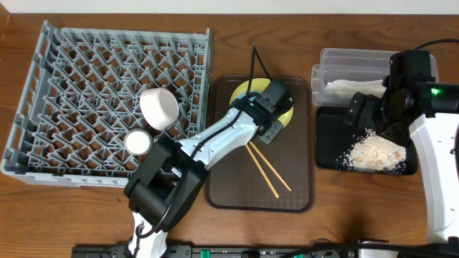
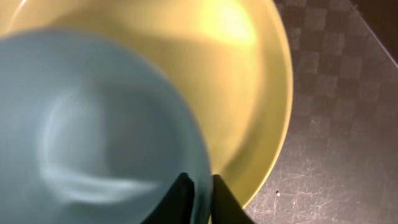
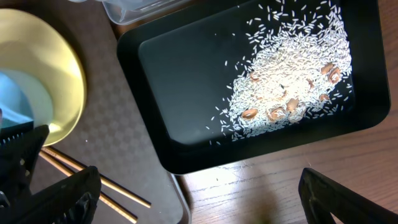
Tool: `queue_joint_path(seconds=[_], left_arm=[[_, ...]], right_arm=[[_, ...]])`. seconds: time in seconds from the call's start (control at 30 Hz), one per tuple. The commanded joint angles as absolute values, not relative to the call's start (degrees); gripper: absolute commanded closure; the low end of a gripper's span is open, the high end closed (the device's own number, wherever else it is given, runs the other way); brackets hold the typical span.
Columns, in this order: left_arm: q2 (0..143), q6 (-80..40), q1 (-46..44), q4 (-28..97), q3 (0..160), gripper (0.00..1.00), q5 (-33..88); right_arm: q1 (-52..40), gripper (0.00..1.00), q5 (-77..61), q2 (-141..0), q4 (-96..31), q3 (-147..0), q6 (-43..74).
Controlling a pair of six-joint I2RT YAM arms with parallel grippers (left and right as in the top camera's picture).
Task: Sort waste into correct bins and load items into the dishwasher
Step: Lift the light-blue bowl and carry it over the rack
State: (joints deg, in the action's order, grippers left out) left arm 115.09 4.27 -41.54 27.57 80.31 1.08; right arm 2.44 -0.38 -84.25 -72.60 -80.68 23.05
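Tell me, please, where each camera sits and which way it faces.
Overhead: above the table, facing down; dish rack, left arm, right arm show.
Left wrist: above the light blue bowl, facing down; left gripper pinching its rim.
Right wrist: above the black tray, facing down; right gripper open.
All three share the yellow plate.

Glossy yellow plate (image 2: pixel 249 74), smooth blue bowl (image 2: pixel 93 124) — matt, checker-textured brown tray (image 2: pixel 336 143).

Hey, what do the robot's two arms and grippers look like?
Both arms have white links and black joints. The left arm carries a thin black cable; the right arm shows a small green light. The left gripper and right gripper are plain black.
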Motion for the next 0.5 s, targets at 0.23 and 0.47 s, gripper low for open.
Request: queue_joint_path(seconds=[0.23, 0.47], left_arm=[[109.8, 4.1, -41.4, 26.0, 80.9, 0.92, 0.4], [101.4, 4.1, -39.2, 25.1, 80.9, 0.92, 0.4]], right_arm=[[3.0, 0.01, -0.1, -83.2, -72.8, -80.9, 23.7], [3.0, 0.01, -0.1, -83.2, -72.9, -80.9, 23.7]])
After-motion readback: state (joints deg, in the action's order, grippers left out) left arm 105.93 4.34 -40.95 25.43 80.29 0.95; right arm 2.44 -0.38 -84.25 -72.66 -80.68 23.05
